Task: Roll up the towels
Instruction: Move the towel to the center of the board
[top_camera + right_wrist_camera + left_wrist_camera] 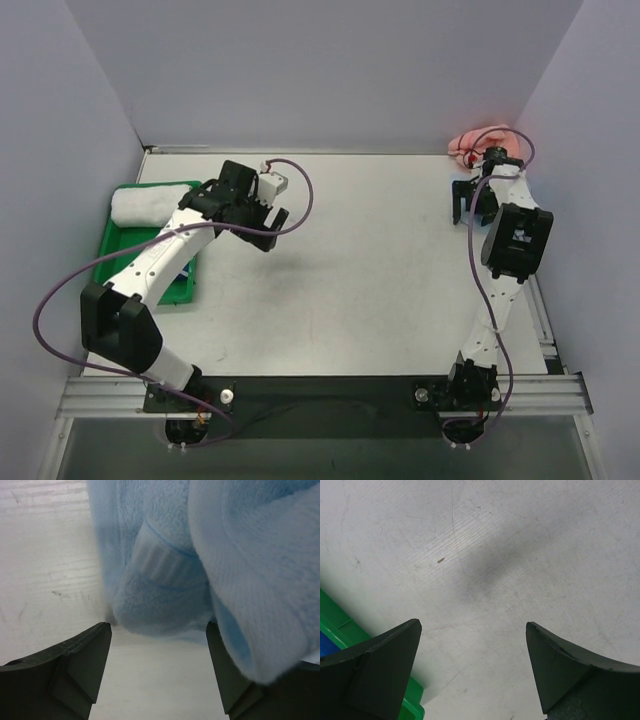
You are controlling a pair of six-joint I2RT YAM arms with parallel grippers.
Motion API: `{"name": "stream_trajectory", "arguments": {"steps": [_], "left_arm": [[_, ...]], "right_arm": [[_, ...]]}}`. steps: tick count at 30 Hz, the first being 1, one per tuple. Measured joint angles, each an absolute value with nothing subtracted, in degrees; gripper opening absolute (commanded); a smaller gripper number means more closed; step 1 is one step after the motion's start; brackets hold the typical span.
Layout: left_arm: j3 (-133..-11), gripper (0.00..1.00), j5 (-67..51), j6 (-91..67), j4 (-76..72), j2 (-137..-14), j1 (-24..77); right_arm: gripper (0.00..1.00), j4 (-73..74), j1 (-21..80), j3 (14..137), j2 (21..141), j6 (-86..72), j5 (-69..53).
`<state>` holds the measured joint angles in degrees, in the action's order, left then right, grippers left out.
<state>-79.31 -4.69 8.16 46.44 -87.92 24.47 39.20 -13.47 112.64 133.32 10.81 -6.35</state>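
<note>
A white rolled towel (150, 203) lies across the far end of the green tray (150, 296). A salmon pink towel (477, 143) is bunched in the back right corner. My right gripper (472, 205) hangs just in front of it, open and empty. In the right wrist view a crumpled towel (165, 570) lies just beyond the open gripper (159, 626); it looks light blue there, and one fold droops over the right finger (235, 680). My left gripper (268, 228) is open and empty above bare table right of the tray, as its wrist view (474, 625) shows.
The green tray's corner (340, 625) shows by the left finger, with something blue (326, 649) inside it. Grey walls enclose the table on the left, back and right. A metal rail (320, 395) runs along the near edge by the arm bases.
</note>
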Motion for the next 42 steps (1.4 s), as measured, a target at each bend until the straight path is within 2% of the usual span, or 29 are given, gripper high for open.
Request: {"name": "stream_trajectory", "arguments": {"steps": [4,5,7,8,9,10,21,24,28,30,31,33,34,35,38,42], "left_arm": [[-78.48,0.97,-4.73,8.05,46.41,-86.74,23.81],[-78.48,0.97,-4.82,7.92,46.39,-86.54,23.49],[-78.48,0.97,-5.39,7.38,46.26,-86.35,22.59],[-78.48,0.97,-6.15,6.87,46.22,-86.32,21.93],[-78.48,0.97,-6.92,6.24,46.22,-86.32,21.15],[-78.48,0.97,-7.62,5.58,46.17,-86.32,20.18],[-74.30,0.97,-18.04,-0.19,42.39,-84.84,10.09],[-73.71,0.97,-19.92,-0.69,42.04,-84.86,10.13],[-73.63,0.97,-21.41,-1.06,41.71,-84.84,9.37],[-73.63,0.97,-22.09,-1.23,41.71,-84.82,8.27],[-73.63,0.97,-22.85,-1.34,41.71,-84.82,7.40],[-73.63,0.97,-24.34,-1.87,41.74,-84.68,5.13],[-73.63,0.97,-25.12,-2.24,41.71,-84.58,3.92],[-73.63,0.97,-25.93,-2.42,41.71,-84.49,2.85],[-73.60,0.97,-27.59,-2.63,41.67,-84.44,0.99],[-72.69,0.89,-28.10,-2.74,39.92,-84.82,2.79]], "right_arm": [[0.54,39.22,-13.47,113.97,135.46,10.74,-6.15],[0.41,39.16,-13.47,114.13,135.46,10.76,-6.20],[0.27,39.24,-13.45,114.04,135.46,11.22,-6.26],[0.11,39.18,-13.30,113.69,135.46,11.46,-6.33],[0.03,39.03,-13.17,113.06,135.20,12.23,-6.39],[0.00,38.65,-13.04,111.77,134.43,12.82,-6.39],[0.00,40.16,-3.22,87.22,116.79,10.70,-16.73],[0.00,40.75,3.38,86.17,113.47,7.22,-21.78],[0.00,41.01,14.70,91.42,114.76,3.01,-28.10],[0.05,41.28,18.98,96.75,117.45,0.80,-30.65],[0.12,41.45,21.76,101.54,120.09,-0.86,-32.60],[0.37,40.91,25.19,110.32,125.34,-4.43,-36.75],[0.53,40.07,26.41,114.06,127.63,-6.00,-38.68],[0.58,39.31,27.49,117.38,129.86,-7.51,-40.64],[0.59,38.39,28.32,117.21,130.23,-7.75,-42.04],[0.55,38.11,26.22,103.39,120.77,-4.97,-36.77]]}}
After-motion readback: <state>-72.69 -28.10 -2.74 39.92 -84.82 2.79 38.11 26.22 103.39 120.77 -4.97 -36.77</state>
